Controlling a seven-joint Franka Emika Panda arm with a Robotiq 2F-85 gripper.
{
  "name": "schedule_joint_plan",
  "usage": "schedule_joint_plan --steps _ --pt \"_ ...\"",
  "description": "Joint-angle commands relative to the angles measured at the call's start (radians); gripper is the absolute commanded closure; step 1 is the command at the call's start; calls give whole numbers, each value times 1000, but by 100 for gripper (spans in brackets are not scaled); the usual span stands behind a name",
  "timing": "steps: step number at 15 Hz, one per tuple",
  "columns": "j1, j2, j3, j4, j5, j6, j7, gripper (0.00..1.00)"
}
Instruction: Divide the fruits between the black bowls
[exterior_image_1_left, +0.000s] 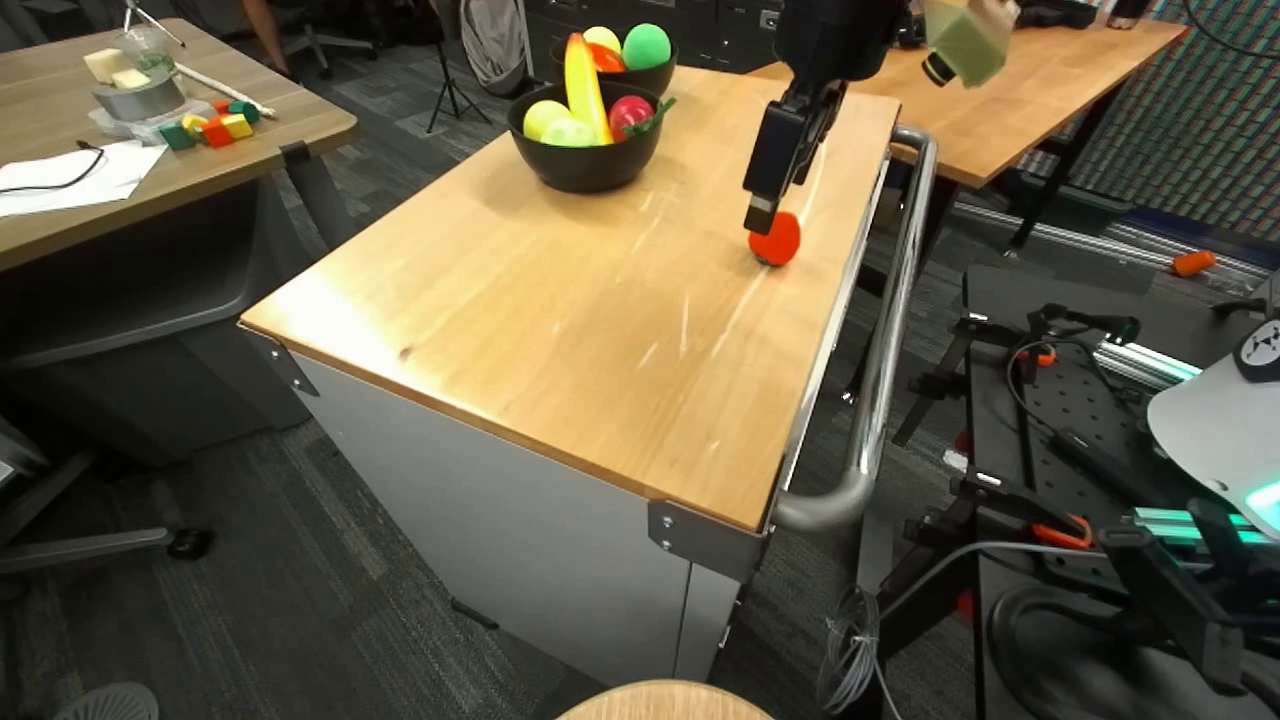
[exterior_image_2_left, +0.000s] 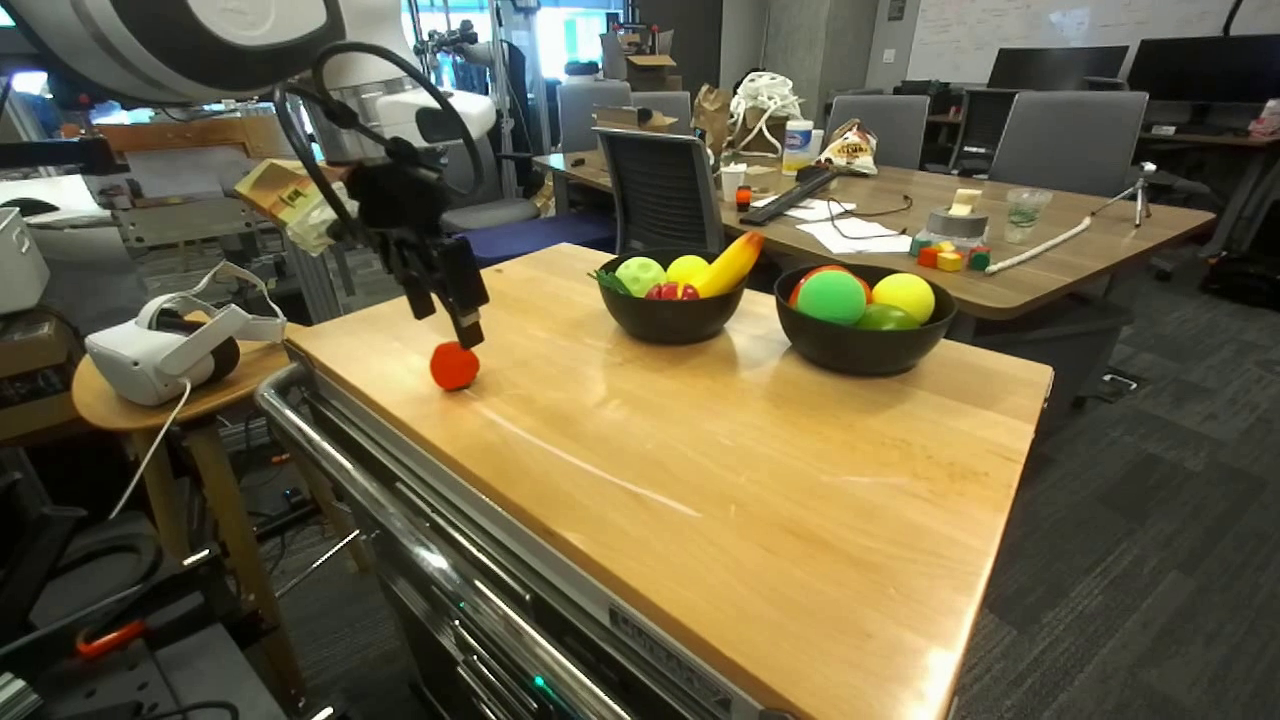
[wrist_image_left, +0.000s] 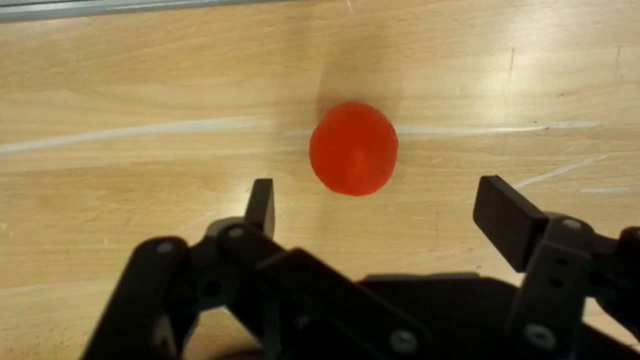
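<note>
A red round fruit (wrist_image_left: 354, 149) lies on the wooden cart top near the handled side. Above it hovers my gripper (wrist_image_left: 377, 205), jaws spread wide with only bare wood seen between the fingers. In the wrist view the fruit appears ahead of the fingertips, untouched. One black bowl (exterior_image_2_left: 672, 325) carries a banana (exterior_image_2_left: 733, 264), a pale green apple (exterior_image_2_left: 640, 276), a yellow fruit (exterior_image_2_left: 687, 268) and a red piece with green leaves. The other black bowl (exterior_image_2_left: 865, 352) contains a green ball (exterior_image_2_left: 831, 297), a yellow fruit (exterior_image_2_left: 904, 297), a darker green piece and something red, partly hidden.
Both bowls stand close together along the side of the cart top (exterior_image_1_left: 560, 300) opposite the metal handle (exterior_image_1_left: 895, 330). A separate table (exterior_image_2_left: 1080, 235) with blocks, tape and papers stands beyond. A stool (exterior_image_2_left: 95, 385) bearing a white headset is beside the cart.
</note>
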Motion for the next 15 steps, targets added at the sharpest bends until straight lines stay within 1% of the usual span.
schedule_joint_plan --steps 1,2,3,4,6,7,9,10,11,12,14,15 --pt "-3 37 -2 16 32 13 -24 0" --pt "-5 47 -1 18 26 12 -23 0" --pt "-6 55 0 21 20 9 -22 5" --pt "-5 62 0 23 18 7 -23 25" --pt "-6 73 -1 28 15 4 -24 42" --pt "-7 77 -1 30 14 2 -24 52" --pt "-10 81 -3 33 8 -1 -22 65" --pt "-13 78 -4 35 1 -4 -18 73" --pt "-18 72 -3 44 -15 -7 -10 77" --pt "-27 62 1 60 -51 -14 13 77" --pt "-49 17 19 125 -189 -34 49 77" --pt "-50 2 22 176 -226 -72 36 77"
